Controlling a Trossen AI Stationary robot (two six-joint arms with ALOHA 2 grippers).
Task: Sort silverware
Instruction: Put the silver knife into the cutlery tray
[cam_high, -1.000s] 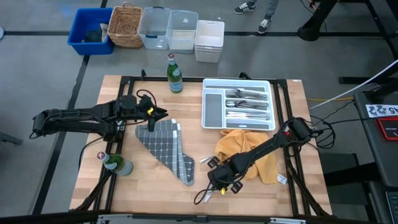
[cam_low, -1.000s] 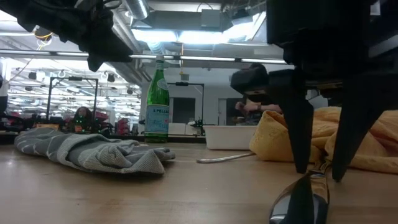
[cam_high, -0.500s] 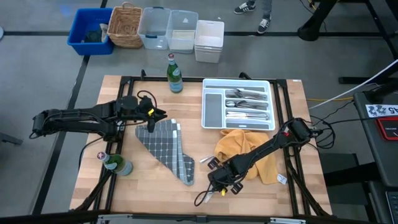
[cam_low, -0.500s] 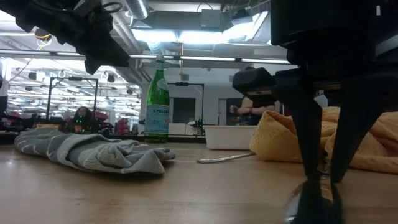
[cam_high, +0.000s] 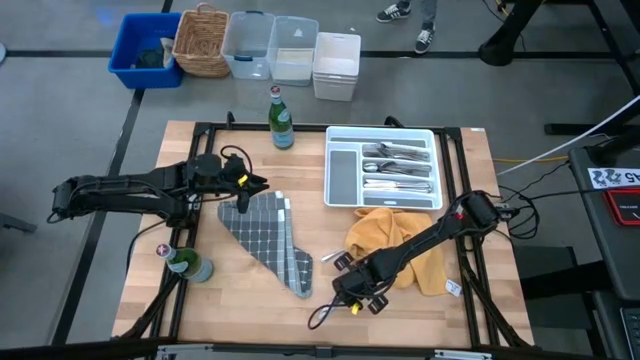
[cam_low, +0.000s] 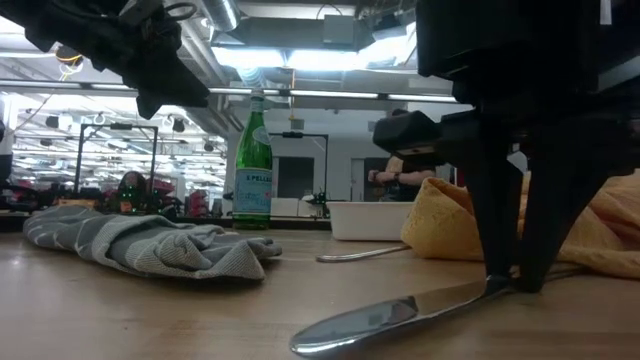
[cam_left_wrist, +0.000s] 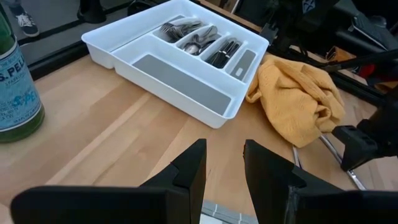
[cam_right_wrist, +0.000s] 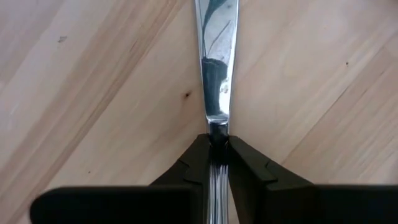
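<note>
R gripper (cam_low: 515, 280) clamped on a knife (cam_low: 390, 316) at the near edge of the surface (cam_high: 260, 290), blade tip resting on the wood. Beyond: yellow cloth (cam_high: 400, 240), then white tray (cam_high: 345, 175) w/ more silverware (cam_high: 398, 168). L gripper (cam_high: 258, 183) slightly apart over grey cloth (cam_high: 270, 240).

Knife (cam_right_wrist: 215, 74) showing mirror-polished metal; table (cam_high: 240, 290) showing matt grained wood; tray (cam_left_wrist: 180, 87) looking smooth white plastic; yellow cloth (cam_left_wrist: 298, 99) looking soft, crumpled; bottle (cam_low: 252, 165) gleaming green glass.
</note>
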